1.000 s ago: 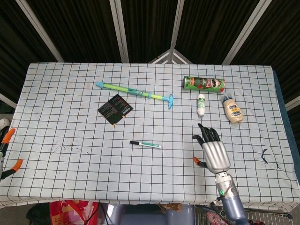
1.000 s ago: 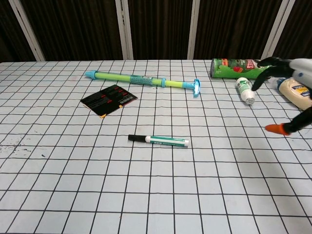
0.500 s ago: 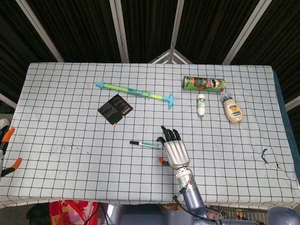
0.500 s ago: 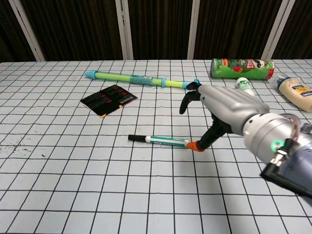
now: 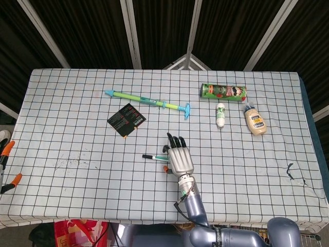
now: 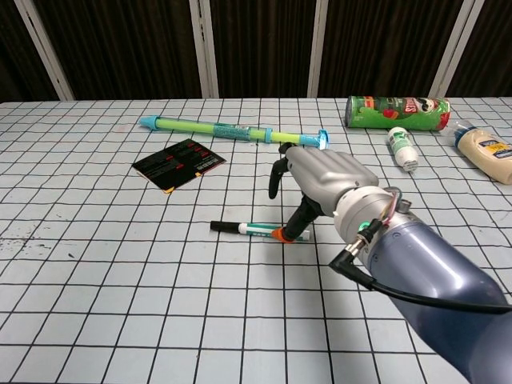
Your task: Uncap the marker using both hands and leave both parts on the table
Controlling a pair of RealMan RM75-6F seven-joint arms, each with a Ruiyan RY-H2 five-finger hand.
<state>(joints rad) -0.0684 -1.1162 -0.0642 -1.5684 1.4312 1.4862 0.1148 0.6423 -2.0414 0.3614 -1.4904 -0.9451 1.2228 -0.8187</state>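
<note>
The marker (image 6: pixel 252 230) lies flat on the checked tablecloth, its black cap pointing left and its white and green barrel pointing right. In the head view the marker (image 5: pixel 153 156) shows only its left part; the rest is under my right hand (image 5: pixel 178 157). My right hand (image 6: pixel 320 186) hovers over the barrel's right end with its fingers spread and curved downward. Its orange thumb tip (image 6: pixel 278 234) sits right at the barrel, and the other fingers are off the marker. My left hand shows only in the head view.
Behind the marker lie a black card (image 5: pixel 126 119) and a long blue-green syringe toy (image 5: pixel 148 101). At the back right are a green chips can (image 5: pixel 223 92), a small white bottle (image 5: pixel 220 114) and a mayonnaise bottle (image 5: pixel 255 121). My left hand's orange-tipped fingers (image 5: pixel 7 150) sit at the left edge.
My right hand has swept from the right side of the table leftward to the marker and now covers the barrel's right end. The marker has not moved.
</note>
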